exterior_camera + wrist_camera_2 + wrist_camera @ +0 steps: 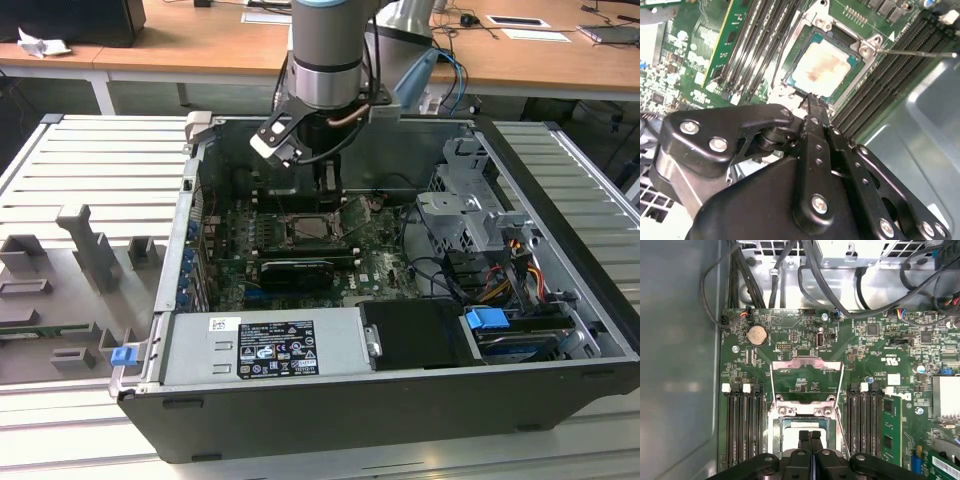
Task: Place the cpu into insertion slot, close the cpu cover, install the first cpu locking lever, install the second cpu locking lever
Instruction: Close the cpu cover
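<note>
— Where was the small, flat, pale grey square cpu (pixel 822 67) found?
— Seated in the silver-rimmed square insertion slot (pixel 865 50), just beneath the black claw (pixel 812 100), whose fingers were closed together on nothing.
— And the thin silvery metal cpu cover (pixel 807 361)?
— It was seen swung open beyond the claw's tips, presumably so the chip could be laid in.

Behind the far edge of the grey ribbed table (pixel 90 150) stands a long wooden desk (pixel 180 45) with a white leg (pixel 103 95). A crumpled paper (pixel 40 44) lies at the desk's end on the exterior view's left, and flat white sheets (pixel 538 35) lie toward the right.
</note>
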